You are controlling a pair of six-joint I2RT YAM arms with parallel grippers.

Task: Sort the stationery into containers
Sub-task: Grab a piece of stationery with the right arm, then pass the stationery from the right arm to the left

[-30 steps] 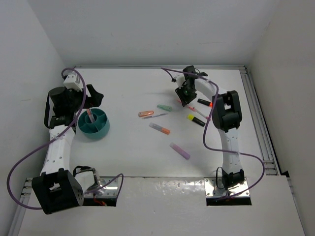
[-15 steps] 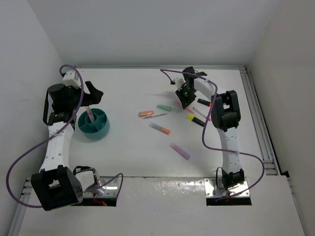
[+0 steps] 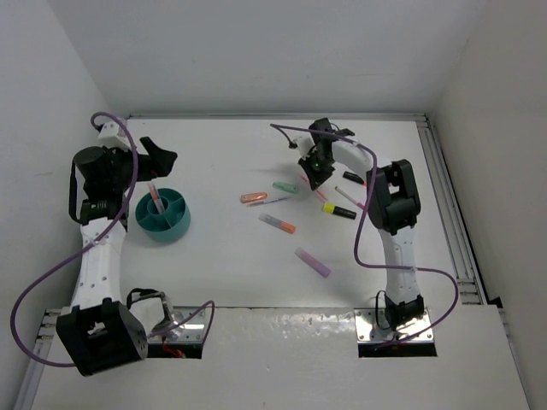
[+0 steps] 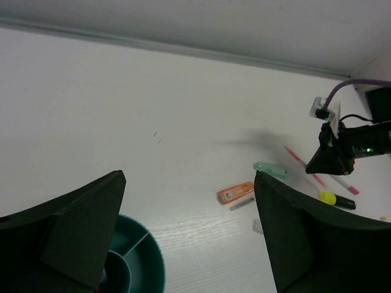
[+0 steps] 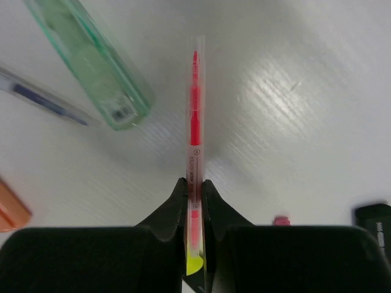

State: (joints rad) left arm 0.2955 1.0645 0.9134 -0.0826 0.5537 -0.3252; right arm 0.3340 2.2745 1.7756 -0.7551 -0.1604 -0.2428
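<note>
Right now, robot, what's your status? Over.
Right tool shut on slim red clear-barrel pen. Left tool open near round teal plastic bowl. Mint green highlighter beside pen, not touching.

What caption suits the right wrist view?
Right gripper, fingers shut on a slim red pen, mint green highlighter lying beside.

Tiny print along the pink pen [image 5: 194, 122] looks like "HIGHLIGHTER"; white lettering on the black marker [image 5: 374, 215] is cut off and unreadable.
</note>
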